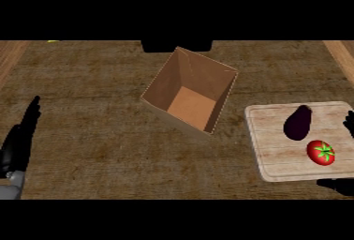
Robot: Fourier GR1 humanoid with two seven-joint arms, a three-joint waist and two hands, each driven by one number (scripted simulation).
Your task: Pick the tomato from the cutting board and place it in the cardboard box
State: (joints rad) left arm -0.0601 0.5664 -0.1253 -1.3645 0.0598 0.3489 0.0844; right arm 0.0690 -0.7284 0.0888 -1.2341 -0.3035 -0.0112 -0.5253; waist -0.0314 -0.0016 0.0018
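At the left edge the left robot hand (19,140) rests, fingers straight. On the counter (97,140) the cardboard box (188,96) stands open and empty. The tomato (320,152) lies on the cutting board (276,164) near an eggplant (298,123). The right robot hand (337,185) barely shows and I cannot tell its state. The pick seems not yet made, so the next move is to close round the tomato.
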